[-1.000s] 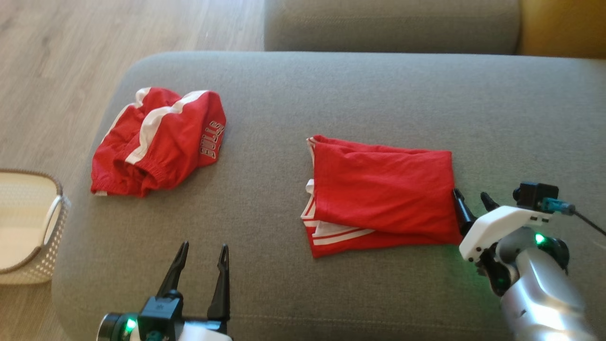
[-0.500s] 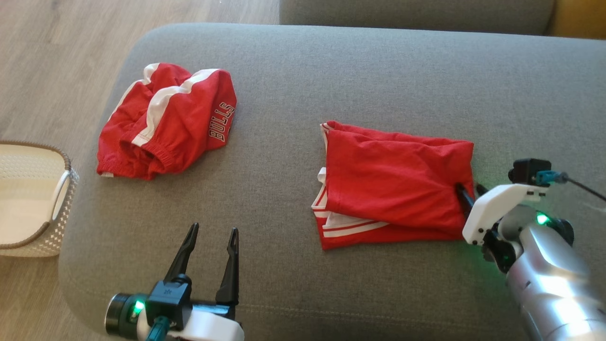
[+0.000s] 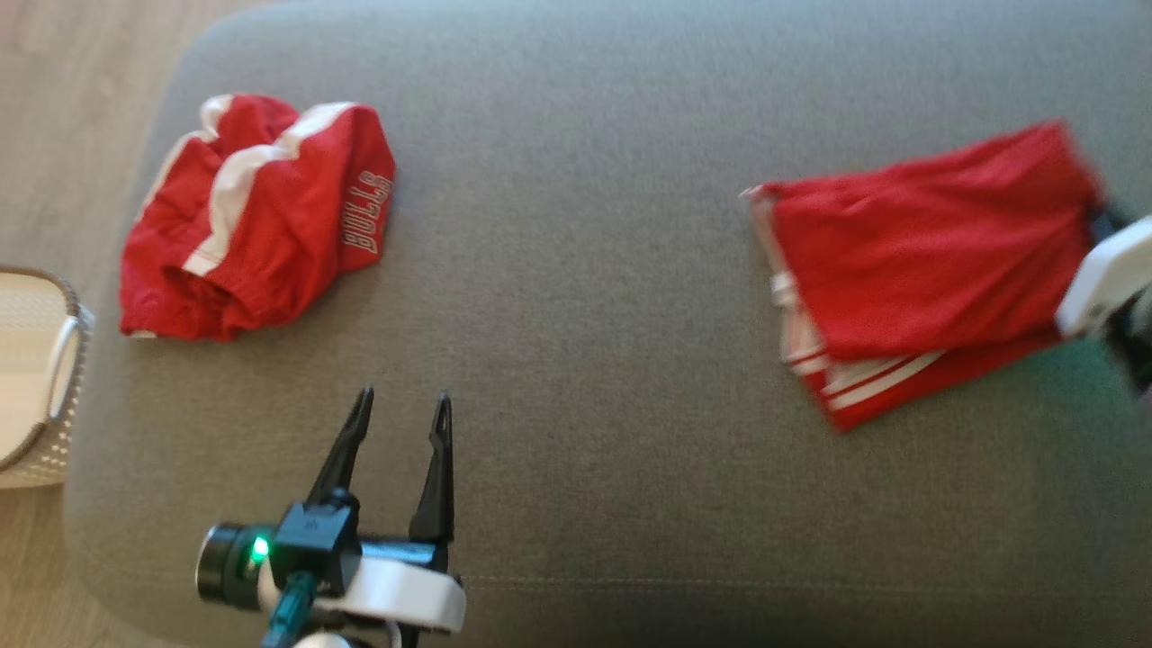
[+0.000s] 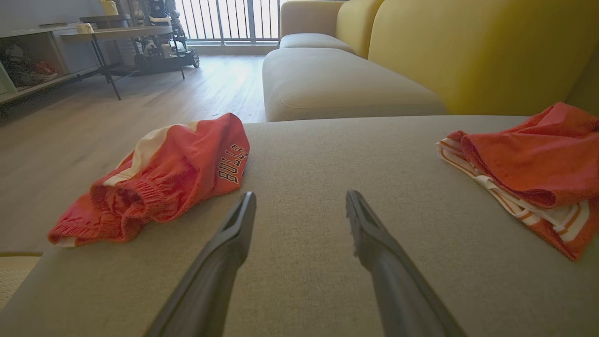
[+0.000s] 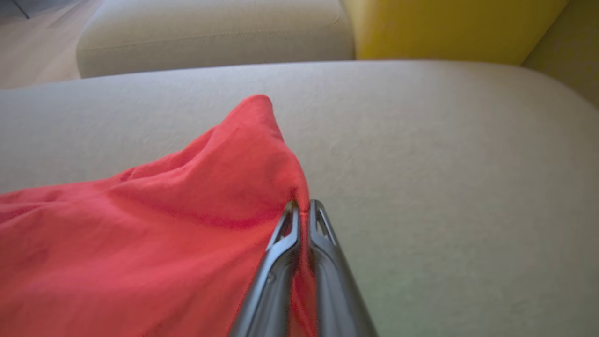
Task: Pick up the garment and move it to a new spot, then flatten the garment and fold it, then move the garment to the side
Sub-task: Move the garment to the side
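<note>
In the head view the folded garment (image 3: 909,270) is blurred; the right gripper (image 3: 1103,220) at its corner is blurred too, cut by the right edge; the basket (image 3: 45,454) runs off left.

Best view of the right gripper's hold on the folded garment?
Right wrist view: right gripper shut on the folded garment, close up. Head view: blurred, at frame edge. Left wrist view: garment's striped end.
</note>
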{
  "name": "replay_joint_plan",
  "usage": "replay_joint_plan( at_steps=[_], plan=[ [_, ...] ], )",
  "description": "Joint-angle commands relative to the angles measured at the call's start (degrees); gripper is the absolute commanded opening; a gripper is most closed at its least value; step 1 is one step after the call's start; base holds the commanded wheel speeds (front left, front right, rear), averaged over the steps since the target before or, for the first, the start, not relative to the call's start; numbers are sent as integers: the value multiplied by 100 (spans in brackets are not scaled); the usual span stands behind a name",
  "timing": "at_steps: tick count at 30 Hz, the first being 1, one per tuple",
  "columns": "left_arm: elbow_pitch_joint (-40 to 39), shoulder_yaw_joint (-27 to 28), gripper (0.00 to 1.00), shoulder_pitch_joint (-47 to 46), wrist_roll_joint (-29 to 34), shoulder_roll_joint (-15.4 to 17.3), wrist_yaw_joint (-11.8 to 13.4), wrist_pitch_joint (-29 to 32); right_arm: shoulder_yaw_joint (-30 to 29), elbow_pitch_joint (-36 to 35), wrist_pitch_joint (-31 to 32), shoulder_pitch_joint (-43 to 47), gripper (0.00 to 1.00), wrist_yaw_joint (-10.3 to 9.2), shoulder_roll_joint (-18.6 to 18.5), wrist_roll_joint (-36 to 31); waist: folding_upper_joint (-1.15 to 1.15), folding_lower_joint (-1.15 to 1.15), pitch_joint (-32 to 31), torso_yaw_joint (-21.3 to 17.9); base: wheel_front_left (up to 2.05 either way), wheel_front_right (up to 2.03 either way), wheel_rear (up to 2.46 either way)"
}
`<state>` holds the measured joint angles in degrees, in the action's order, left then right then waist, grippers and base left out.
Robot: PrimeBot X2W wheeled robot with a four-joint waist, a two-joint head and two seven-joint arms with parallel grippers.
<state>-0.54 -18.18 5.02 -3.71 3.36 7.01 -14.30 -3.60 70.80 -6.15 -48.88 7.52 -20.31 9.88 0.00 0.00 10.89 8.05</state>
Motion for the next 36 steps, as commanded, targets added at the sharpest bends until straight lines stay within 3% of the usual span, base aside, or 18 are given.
replay_joint_plan(
  at_steps=[1,11,17,23,24,25,26,27,36],
  plan=[
    [-240,131,100,-307,-43,-47,-6,-70,5,-117,-53,-375,0,-3,-250,-174,0,0,310,-193,0,0,0],
    [-353,41,100,-645,-81,-47,-13,-70,-514,-262,86,-1328,0,-3,-1112,-1206,0,0,833,-547,0,0,0],
    [-368,-1,100,-811,-147,-48,8,-70,-1164,-724,320,-1543,0,-3,-1380,-2121,0,0,1085,-713,0,0,0],
    [-326,-41,100,-968,-192,-48,-14,-70,-1942,-1365,567,-1362,0,-3,-1194,-2906,0,0,1234,-728,0,0,0],
    [-317,-43,100,-990,-197,-48,-25,-70,-2066,-1480,594,-1313,13,-3,-1141,-3022,0,0,1248,-715,0,0,0],
    [-310,-44,100,-1010,-201,-48,-37,-70,-2163,-1586,600,-1270,13,-3,-1084,-3127,0,0,1257,-695,0,0,0],
    [-303,-43,100,-1025,-200,-48,-46,-70,-2260,-1664,611,-1235,1,-3,-1052,-3212,0,0,1266,-672,0,0,0],
    [-297,-36,100,-1035,-197,-48,-48,-70,-2344,-1724,622,-1203,0,-3,-1020,-3288,0,0,1266,-649,0,0,0],
    [-247,7,100,-948,-212,-48,-38,-70,-2933,-2267,874,-854,0,-3,-689,-3940,0,0,1091,-498,0,0,0]
  ],
)
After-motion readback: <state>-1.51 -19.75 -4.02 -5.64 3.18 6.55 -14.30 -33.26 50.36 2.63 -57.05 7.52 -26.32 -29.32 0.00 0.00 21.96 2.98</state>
